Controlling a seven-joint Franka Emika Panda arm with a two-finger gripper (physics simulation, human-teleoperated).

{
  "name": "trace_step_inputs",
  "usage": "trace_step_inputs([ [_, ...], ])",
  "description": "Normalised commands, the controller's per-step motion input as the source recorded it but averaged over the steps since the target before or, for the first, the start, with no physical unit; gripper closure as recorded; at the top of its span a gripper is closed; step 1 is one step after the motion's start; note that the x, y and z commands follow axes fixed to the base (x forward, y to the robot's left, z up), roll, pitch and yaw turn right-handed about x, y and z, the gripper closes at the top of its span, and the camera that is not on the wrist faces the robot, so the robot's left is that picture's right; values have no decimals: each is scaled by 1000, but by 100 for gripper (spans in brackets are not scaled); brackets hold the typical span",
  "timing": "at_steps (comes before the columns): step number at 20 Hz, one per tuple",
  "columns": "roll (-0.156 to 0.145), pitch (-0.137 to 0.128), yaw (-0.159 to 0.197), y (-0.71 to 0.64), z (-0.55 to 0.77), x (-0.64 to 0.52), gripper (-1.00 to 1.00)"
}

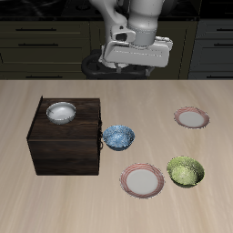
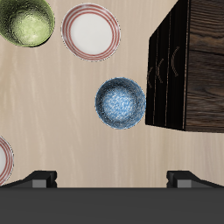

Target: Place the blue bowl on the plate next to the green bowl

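Note:
The blue bowl (image 1: 118, 136) (image 2: 121, 103), mottled blue and white, stands on the table close beside the dark wooden box (image 1: 64, 136). The plate (image 1: 143, 180) (image 2: 91, 31) with the pink-red rim lies nearer the table's front edge, with the yellow-green bowl (image 1: 186, 170) (image 2: 26, 19) beside it. My gripper (image 1: 136, 62) (image 2: 112, 179) hangs high above the table, farther back than the blue bowl. It is open, its fingertips (image 2: 39, 179) are far apart, and it holds nothing.
A plain white-grey bowl (image 1: 61, 112) sits on top of the box (image 2: 188, 66), which has drawer fronts. A second, smaller-looking plate (image 1: 191, 117) (image 2: 3, 162) of like pattern lies farther back, beyond the green bowl.

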Motion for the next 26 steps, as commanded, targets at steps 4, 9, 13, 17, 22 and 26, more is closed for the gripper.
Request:
trace_step_inputs([
  [4, -13, 16, 9, 68, -61, 205, -100],
  [9, -17, 8, 15, 99, -63, 207, -100],
  [13, -6, 14, -1, 65, -13, 178, -100],
  [17, -7, -9, 1, 45, 23, 93, -100],
  [22, -12, -3, -4, 13, 1, 150, -100],
  [26, -6, 3, -1, 18, -39, 81, -100],
])
